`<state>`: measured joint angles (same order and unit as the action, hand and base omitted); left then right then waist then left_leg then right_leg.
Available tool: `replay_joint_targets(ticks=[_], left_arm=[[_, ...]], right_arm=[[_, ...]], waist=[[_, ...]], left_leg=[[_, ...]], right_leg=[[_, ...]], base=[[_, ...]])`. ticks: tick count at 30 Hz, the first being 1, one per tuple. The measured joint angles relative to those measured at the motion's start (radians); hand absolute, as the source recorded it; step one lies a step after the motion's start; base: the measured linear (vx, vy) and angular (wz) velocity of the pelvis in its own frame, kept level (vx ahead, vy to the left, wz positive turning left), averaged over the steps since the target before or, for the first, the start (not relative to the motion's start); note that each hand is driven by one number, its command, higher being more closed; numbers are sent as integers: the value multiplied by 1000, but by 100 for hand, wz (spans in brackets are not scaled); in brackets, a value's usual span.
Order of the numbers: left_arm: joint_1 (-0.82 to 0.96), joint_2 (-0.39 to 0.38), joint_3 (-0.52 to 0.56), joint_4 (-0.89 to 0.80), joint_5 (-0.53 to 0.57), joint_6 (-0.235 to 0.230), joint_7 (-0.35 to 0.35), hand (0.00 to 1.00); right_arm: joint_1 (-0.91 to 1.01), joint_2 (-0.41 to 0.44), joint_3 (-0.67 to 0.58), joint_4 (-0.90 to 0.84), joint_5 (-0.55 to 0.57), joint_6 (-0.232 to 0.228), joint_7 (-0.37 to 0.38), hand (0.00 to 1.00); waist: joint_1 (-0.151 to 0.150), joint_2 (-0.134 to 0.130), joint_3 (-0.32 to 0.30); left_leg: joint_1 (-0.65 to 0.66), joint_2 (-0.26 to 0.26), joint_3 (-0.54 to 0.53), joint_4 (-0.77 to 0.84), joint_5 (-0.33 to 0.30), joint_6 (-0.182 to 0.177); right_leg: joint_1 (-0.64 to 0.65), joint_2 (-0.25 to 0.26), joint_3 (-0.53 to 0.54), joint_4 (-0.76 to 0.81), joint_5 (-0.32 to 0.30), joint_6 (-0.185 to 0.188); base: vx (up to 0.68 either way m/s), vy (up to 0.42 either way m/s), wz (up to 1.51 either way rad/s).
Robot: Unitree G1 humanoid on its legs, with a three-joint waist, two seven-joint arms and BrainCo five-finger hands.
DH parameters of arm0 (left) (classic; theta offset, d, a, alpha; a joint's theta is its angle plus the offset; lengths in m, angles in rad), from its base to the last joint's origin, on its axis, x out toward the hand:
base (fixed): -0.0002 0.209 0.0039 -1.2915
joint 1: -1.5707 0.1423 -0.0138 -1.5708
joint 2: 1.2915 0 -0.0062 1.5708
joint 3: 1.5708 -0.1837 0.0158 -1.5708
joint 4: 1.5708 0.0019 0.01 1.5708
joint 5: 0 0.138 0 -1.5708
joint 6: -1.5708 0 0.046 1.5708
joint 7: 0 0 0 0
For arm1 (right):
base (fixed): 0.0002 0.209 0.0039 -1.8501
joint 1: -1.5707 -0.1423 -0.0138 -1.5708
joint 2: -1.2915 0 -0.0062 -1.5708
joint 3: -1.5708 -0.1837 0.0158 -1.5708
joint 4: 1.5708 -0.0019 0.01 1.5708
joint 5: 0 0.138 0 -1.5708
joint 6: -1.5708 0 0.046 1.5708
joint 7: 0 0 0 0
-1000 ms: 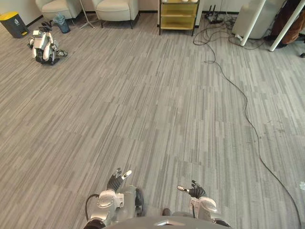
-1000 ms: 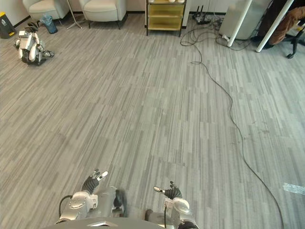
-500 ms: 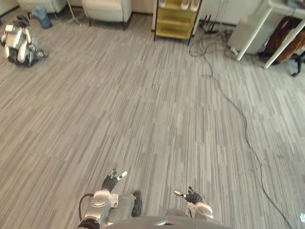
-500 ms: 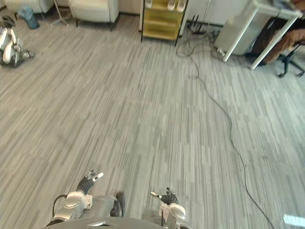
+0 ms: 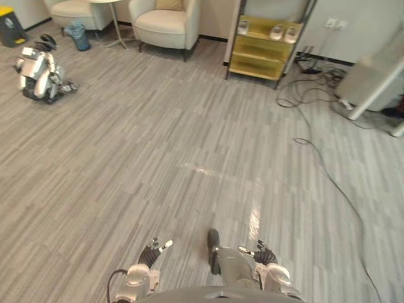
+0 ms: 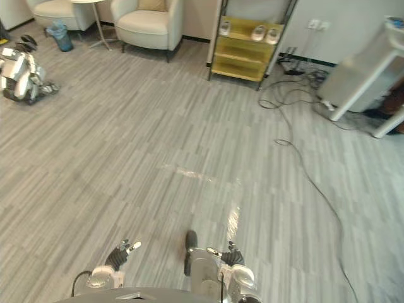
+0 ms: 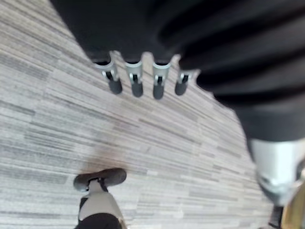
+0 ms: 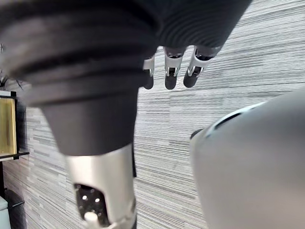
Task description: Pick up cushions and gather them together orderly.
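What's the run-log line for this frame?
left robot hand: open, empty | right robot hand: open, empty | armchair: far, ahead-left | yellow shelf: far ahead

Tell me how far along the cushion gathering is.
Done: nothing looks gathered yet. In hand: nothing; the left hand and right hand hang open over the floor. Left: the whole job. The one likely cushion, a tan one, sits on the armchair far ahead, so reaching it probably comes first.
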<state>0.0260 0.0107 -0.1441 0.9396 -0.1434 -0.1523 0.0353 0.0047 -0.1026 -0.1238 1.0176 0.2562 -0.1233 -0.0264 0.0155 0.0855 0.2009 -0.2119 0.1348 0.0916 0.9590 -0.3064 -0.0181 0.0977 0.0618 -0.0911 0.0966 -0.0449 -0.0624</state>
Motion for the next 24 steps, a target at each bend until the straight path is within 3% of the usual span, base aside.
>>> replay_joint_targets(ticks=[2, 3, 4, 5, 6, 7, 9, 10, 11, 12, 13, 15, 17, 19, 20, 22, 23, 24], left_arm=[[0, -1, -17, -26, 0, -1, 0, 0], [2, -7, -19, -28, 0, -4, 2, 0], [8, -10, -25, -27, -1, -7, 2, 0], [7, -9, -31, -26, -4, -8, 1, 0], [12, 4, -33, -24, -8, -7, 2, 0], [20, 14, -32, -26, -10, -7, 1, 0], [19, 31, -22, -25, -11, -7, 1, 0], [19, 39, -14, -16, -12, -7, 2, 0], [19, 42, -15, -14, -12, -6, 1, 0], [16, 45, -18, -5, -12, -3, -1, 0], [15, 45, -18, -2, -12, 1, -2, 0], [13, 47, -24, 20, -11, 2, -4, 0], [11, 51, -25, 35, -11, 3, -4, 0], [8, 50, -24, 43, -11, 2, -4, 0], [11, 54, -26, 57, -11, 1, -5, 0], [5, 72, -27, 63, -11, 1, -5, 0], [2, 68, -24, 69, -11, 2, -4, 0], [4, 64, -24, 75, -10, 2, -4, 0]], right_arm=[[-4, 4, -12, 0, 17, 0, -1, 0], [3, 5, -21, -1, 22, -2, -2, 0], [8, -5, -21, 2, 23, -2, -4, 0], [12, -11, -21, 6, 23, -2, -4, 0], [13, -3, -20, 12, 22, -1, -4, 0], [17, 8, -19, 14, 21, 0, -5, 0], [38, 38, -12, 15, 13, 1, -3, 0], [39, 45, -5, 12, 12, 0, 0, 0], [35, 47, -6, 12, 11, 0, 1, 0], [31, 55, -11, 12, 9, 0, 2, 0], [31, 54, -18, 12, 7, 0, 2, 0], [32, 54, -35, 13, -12, 0, 3, 0], [32, 54, -37, 19, -27, 0, 3, 0], [29, 51, -39, 21, -28, 0, 3, 0], [29, 52, -45, 24, -29, 1, 2, 0], [35, 59, -47, 42, -36, 1, 3, 0], [36, 55, -48, 48, -44, 1, 3, 0], [45, 48, -71, 61, -49, 2, 2, 0]], waist=[[16, -5, 5], [24, 1, 1], [30, 23, -3], [32, 33, -6], [36, 19, -20], [36, -1, -33], [41, -54, -64], [46, -81, -82], [43, -87, -81], [34, -91, -77], [31, -91, -75], [30, -89, -69], [23, -80, -63], [23, -76, -64], [23, -81, -68], [21, -120, -69], [19, -127, -74], [16, -89, -69]], left_leg=[[-43, -75, -47, -271, 4, -6], [-41, -126, -133, -516, 68, -38], [-35, -135, -201, -700, 135, -52], [-38, -123, -221, -720, 190, -55], [-28, -134, -211, -676, 275, -36], [-31, -145, -193, -644, 289, -20], [-27, -169, -121, -593, 252, 15], [-4, -184, -77, -592, 226, 43], [14, -188, -62, -594, 214, 51], [53, -195, -51, -595, 187, 70], [75, -197, -49, -596, 176, 75], [179, -200, -44, -623, 151, 89], [285, -190, -42, -705, 150, 90], [331, -170, -37, -744, 149, 88], [335, -162, -36, -752, 137, 69], [342, -184, -39, -749, 124, 50], [353, -183, -49, -745, 116, 46], [361, -163, -66, -736, 111, 39]], right_leg=[[38, -29, 25, -9, -36, 24], [58, -44, 40, -10, -67, 38], [82, -35, 60, -9, -104, 46], [96, -26, 76, 7, -140, 52], [112, -38, 102, 46, -192, 67], [111, -54, 118, 73, -228, 70], [83, -99, 167, 180, -285, 81], [6, -116, 211, 354, -288, 97], [-20, -121, 219, 428, -277, 123], [-76, -131, 221, 587, -235, 196], [-99, -136, 217, 650, -229, 204], [-133, -144, 174, 786, -245, 178], [-139, -149, 106, 732, -273, 155], [-155, -159, 39, 567, -282, 144], [-152, -163, 0, 367, -220, 132], [-151, -181, 2, 239, -55, 127], [-137, -180, -2, 228, -68, 134], [-101, -158, -7, 181, -58, 126]], base=[[334, 47, -32], [472, 154, -39], [471, 176, -47], [514, 232, -56], [375, 175, -50], [509, 200, -53], [513, 139, -68], [477, 123, -73], [531, 157, -61], [324, 112, -22], [392, 131, -19], [349, 101, -6], [313, 46, 0], [195, -3, -5], [166, -43, -7], [174, -90, -3], [200, -162, 7], [183, -148, 3]])
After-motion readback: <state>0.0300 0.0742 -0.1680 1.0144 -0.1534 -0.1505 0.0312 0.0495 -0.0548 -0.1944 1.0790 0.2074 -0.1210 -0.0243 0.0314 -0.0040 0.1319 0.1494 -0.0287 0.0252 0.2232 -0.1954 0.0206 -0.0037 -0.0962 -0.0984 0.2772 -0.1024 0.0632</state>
